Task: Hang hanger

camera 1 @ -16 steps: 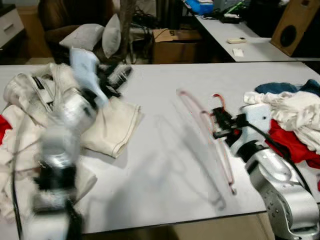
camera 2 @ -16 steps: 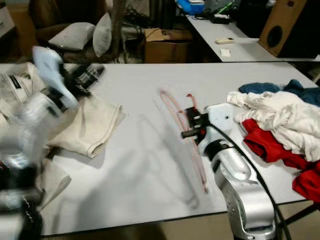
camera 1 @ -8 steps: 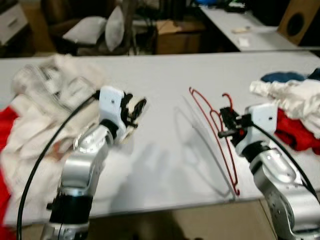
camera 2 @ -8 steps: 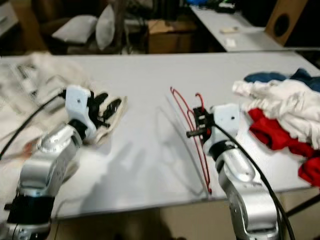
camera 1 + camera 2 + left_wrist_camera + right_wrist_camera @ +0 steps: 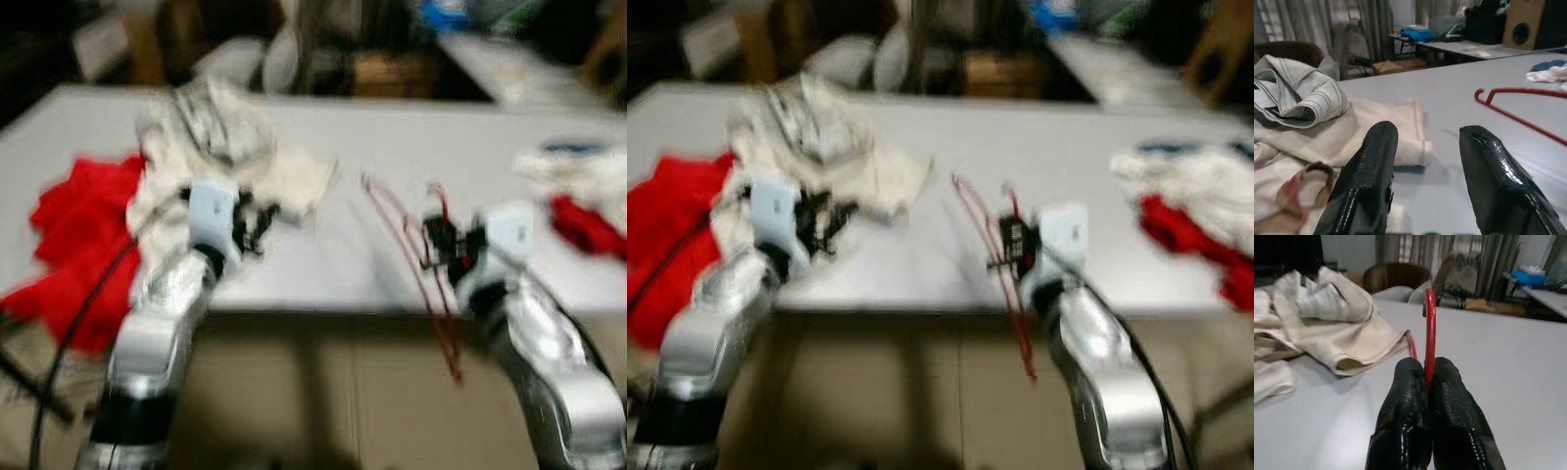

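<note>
The right gripper pinched the red hanger tight by its hook. The left gripper gaped empty beside it. Any swing risked twisting the thin wire loose.

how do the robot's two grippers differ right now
The right gripper has its black fingers shut on the thin red wire hanger; the left gripper has its fingers apart, holding nothing. The left one hovers by the cream cloth pile; the right is over bare white table.

Blurry. R gripper at table front edge w/ red hanger at its fingers. L gripper by cream cloth pile. Red cloth far left.
</note>
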